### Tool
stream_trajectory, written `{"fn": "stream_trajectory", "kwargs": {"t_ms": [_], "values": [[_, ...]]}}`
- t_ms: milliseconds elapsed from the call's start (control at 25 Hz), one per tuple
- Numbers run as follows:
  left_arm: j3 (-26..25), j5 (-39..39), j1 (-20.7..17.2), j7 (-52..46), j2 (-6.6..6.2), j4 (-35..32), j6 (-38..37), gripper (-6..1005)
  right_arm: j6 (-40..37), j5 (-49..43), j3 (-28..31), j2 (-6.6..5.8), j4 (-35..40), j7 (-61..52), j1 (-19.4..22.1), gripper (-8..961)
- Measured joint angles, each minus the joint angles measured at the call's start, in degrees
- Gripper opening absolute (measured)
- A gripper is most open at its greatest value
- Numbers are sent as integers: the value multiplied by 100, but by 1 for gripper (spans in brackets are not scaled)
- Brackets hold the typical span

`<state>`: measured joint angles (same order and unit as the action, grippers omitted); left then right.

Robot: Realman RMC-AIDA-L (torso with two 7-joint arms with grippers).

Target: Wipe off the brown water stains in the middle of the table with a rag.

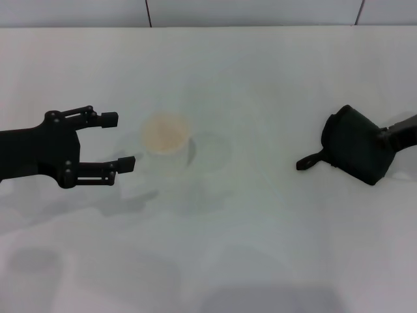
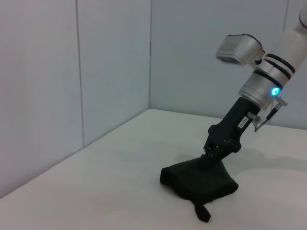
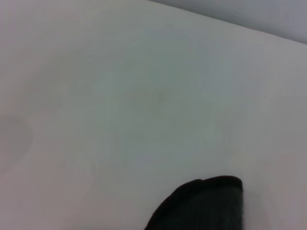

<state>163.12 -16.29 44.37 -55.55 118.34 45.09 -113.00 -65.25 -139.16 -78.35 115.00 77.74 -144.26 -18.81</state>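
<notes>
From the head view, the wide, smooth white surface [image 1: 260, 261] carries a pale, translucent round cup with an orange-tinted inside [image 1: 165, 135] near its middle, and the left tool [image 1: 118, 141], black with two fingers spread wide apart, hovers just beside the cup on the robot's left without touching it. That view shows the dark green-black soft cloth rag [image 1: 355, 145] far over on the robot's right, well apart from the cup, with a small strap loop [image 1: 309, 161] trailing toward the middle. The left wrist view gives what the head view cannot: the right arm slants down from above, and the right tool [image 2: 217, 154] presses into the top of the rag [image 2: 199, 181], which sits bunched in a low mound flat on the surface [image 2: 96, 182], strap end [image 2: 202, 213] lying loose in front. The right tool's fingers pinch the cloth. The right wrist view shows only a dark rounded edge of the rag [image 3: 201, 206] against bare white surface [image 3: 120, 96]. No brown stain can be made out in any view; the only orange tint is inside the cup.
</notes>
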Motion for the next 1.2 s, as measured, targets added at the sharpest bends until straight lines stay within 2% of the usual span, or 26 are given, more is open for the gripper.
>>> {"fn": "stream_trajectory", "kwargs": {"t_ms": [320, 440, 640, 880, 1120, 1200], "values": [[0, 0, 1, 10, -10, 0, -8, 884, -598, 33, 14, -4, 37, 231, -150, 187], [0, 0, 1, 11, -12, 0, -14, 884, -637, 115, 11, 5, 297, 301, -123, 189], [0, 0, 1, 0, -23, 0, -25, 884, -738, 410, 13, 5, 859, 511, -13, 289], [0, -54, -8, -13, -69, 9, -33, 884, -1126, 609, 189, -2, 1025, 855, -56, 408], [0, -182, 20, -154, -126, 213, -107, 884, -1866, 1439, 716, 0, 1032, 1953, -24, 605], [2, -265, 34, -211, -127, 331, -142, 884, -1957, 1762, 831, 0, 994, 2390, 38, 834]]}}
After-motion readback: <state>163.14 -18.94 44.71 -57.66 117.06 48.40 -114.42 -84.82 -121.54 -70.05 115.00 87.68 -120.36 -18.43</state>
